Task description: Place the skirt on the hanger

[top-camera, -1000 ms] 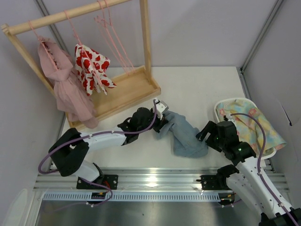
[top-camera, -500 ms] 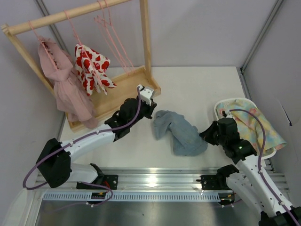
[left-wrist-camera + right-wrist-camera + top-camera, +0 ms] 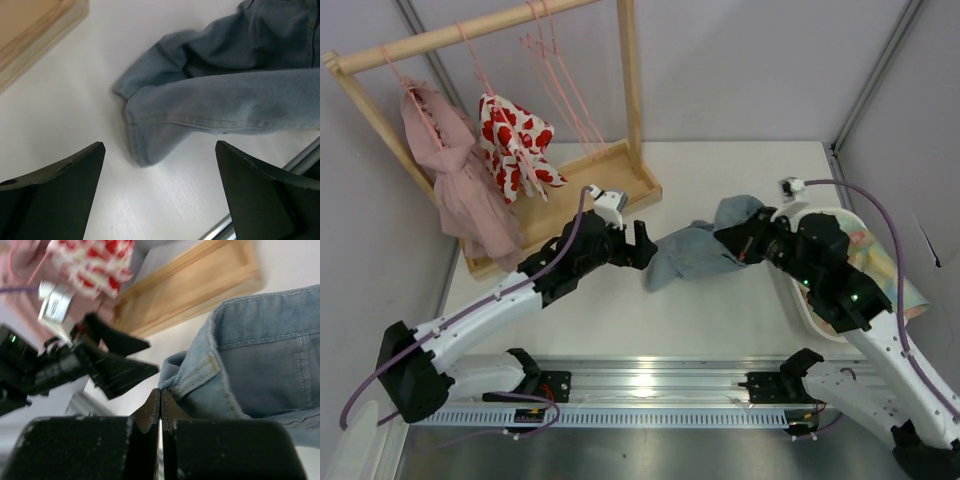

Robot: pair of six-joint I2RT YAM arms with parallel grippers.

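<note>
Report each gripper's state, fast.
Left gripper: open, holding nothing.
Right gripper: closed on the skirt.

Pale grey walls [image 3: 740, 60] enclosed a white table [image 3: 740, 170], with a metal strut [image 3: 878, 70] in the back right corner. A light wooden clothes rack [image 3: 631, 90] stood at back left. The aluminium rail [image 3: 650, 385] along the near edge caught a bright glare.

Your right gripper [image 3: 740, 246] is pinching one end of the skirt [image 3: 688, 254]; your left gripper [image 3: 640, 245] is hovering open beside the other end, above the worktop [image 3: 720, 170].
</note>
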